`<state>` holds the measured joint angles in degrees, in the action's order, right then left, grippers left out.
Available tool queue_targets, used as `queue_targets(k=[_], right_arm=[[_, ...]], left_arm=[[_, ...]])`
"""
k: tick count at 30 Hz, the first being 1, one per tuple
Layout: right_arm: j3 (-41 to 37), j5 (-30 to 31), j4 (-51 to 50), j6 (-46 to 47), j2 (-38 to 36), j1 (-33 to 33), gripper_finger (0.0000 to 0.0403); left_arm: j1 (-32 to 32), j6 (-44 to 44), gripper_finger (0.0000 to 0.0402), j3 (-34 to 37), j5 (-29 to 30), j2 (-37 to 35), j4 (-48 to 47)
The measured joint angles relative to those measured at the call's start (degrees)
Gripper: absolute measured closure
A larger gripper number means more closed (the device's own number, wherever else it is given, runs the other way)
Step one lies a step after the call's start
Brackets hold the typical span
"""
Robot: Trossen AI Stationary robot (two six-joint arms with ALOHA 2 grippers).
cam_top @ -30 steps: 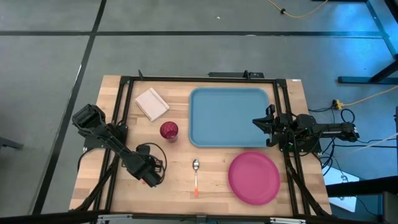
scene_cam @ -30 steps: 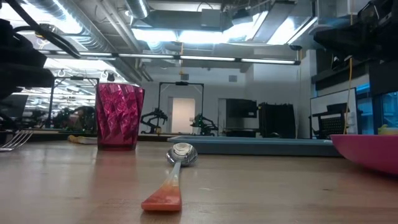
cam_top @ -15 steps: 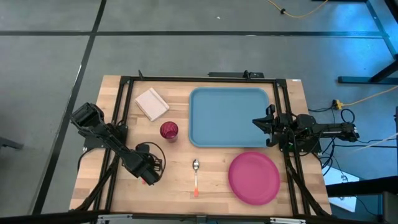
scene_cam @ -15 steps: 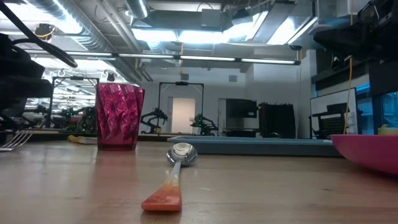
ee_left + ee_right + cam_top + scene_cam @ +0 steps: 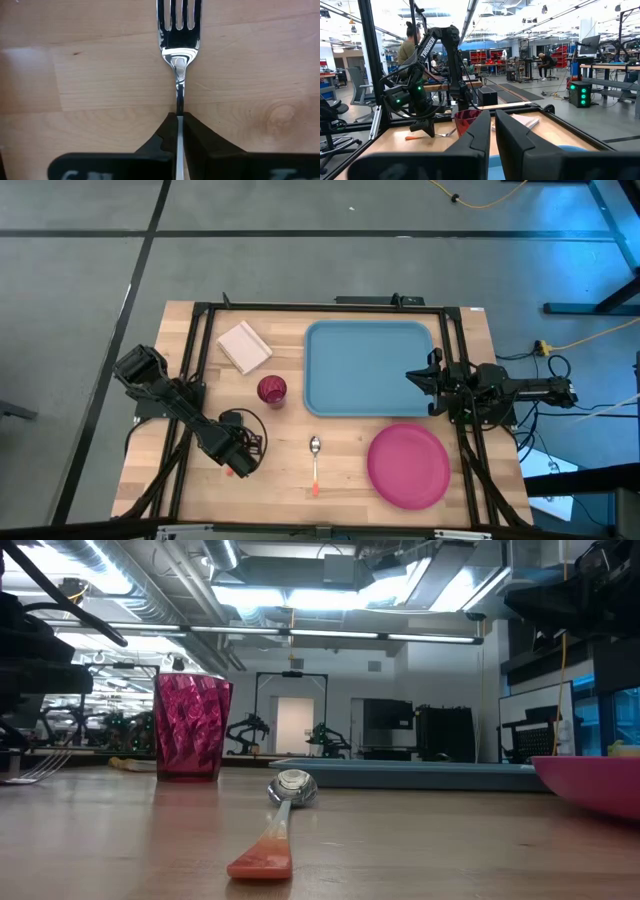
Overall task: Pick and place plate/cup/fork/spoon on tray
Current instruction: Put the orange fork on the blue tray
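**Left gripper clamped on the fork at the table's lower left**

In the left wrist view the left gripper (image 5: 179, 131) has its two dark fingers pressed together on the fork (image 5: 178, 45), gripping the thin metal neck; the prongs point away from it over bare wood. In the high view this gripper (image 5: 238, 452) sits at the lower left of the table (image 5: 280, 480), with a sliver of orange-red handle showing beneath it.

To its right, well apart, lies the spoon (image 5: 315, 463), bowl toward the tray, handle toward the lower edge. Farther right, the plate (image 5: 408, 466) fills the lower right corner, close to the table's edge. Bare wood lies between gripper and spoon.

Above the spoon, the cup (image 5: 272, 390) stands upright just left of the tray (image 5: 368, 367), which occupies the upper centre and holds nothing. A pale rectangular block lies at the upper left.

The right gripper (image 5: 413, 376) waits at the tray's right edge, fingers nearly together around a narrow gap.

A black frame (image 5: 330, 308) borders the table. Beyond, the right wrist view shows a workshop with a person (image 5: 410, 45) standing and a person seated (image 5: 547, 61) farther off.
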<state>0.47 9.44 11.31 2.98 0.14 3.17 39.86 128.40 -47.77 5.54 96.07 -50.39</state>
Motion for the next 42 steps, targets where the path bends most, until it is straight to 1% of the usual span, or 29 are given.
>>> queue_targets(k=[3, 5, 7, 9, 18, 21, 23, 29, 32, 35, 37, 40, 42], right_arm=[[0.0, 0.0, 0.0, 0.0, 0.0, 0.0, 0.0370], [0.0, 0.0, 0.0, 0.0, 0.0, 0.0, 0.0370], [0.0, 0.0, 0.0, 0.0, 0.0, 0.0, 0.0370], [0.0, 0.0, 0.0, 0.0, 0.0, 0.0, 0.0370], [0.0, 0.0, 0.0, 0.0, 0.0, 0.0, 0.0370], [0.0, 0.0, 0.0, 0.1, 0.0, 0.0, 0.0370], [0.0, 0.0, 0.0, 1.2, 0.0, 0.0, 0.0370], [0.0, 0.0, 0.0, 2.8, 0.0, 0.0, 0.0370], [0.0, 0.0, 0.0, 2.8, 0.0, 0.0, 0.0370], [0.0, 0.0, 0.0, 2.8, 0.0, 0.0, 0.0370], [0.0, 0.0, 0.0, 2.8, 0.0, 0.0, 0.0370], [0.0, 0.0, 0.0, 2.8, 0.0, 0.0, 0.0370], [0.0, 0.0, 0.0, 2.8, 0.0, 0.0, 0.0370]], left_arm=[[0.0, 0.0, 0.0394, 0.0, 0.1, 0.0, 0.0], [0.4, -1.2, 0.0396, -0.3, 1.4, 0.2, -0.5], [0.8, -2.6, 0.0397, -1.4, 2.9, 0.4, -1.9], [1.2, -3.4, 0.0397, -2.9, 3.2, 0.6, -4.3], [3.4, -4.5, 0.0397, -14.0, 2.7, 0.5, -18.3], [3.9, -4.5, 0.0397, -18.3, 3.9, 0.5, -22.1], [3.9, -5.1, 0.0397, -20.7, 5.1, 0.4, -22.7], [3.4, -12.3, 0.0397, -28.3, 6.1, 0.3, -20.5], [2.6, -16.8, 0.0397, -31.0, 9.6, 0.3, -18.4], [0.7, -24.2, 0.0397, -32.5, 14.1, 0.3, -14.3], [-0.9, -30.8, 0.0397, -32.7, 16.1, 0.3, -10.4], [-4.2, -41.4, 0.0398, -32.7, 16.4, 0.3, -4.6], [-6.9, -46.6, 0.0398, -32.7, 16.5, 0.3, -1.1]])
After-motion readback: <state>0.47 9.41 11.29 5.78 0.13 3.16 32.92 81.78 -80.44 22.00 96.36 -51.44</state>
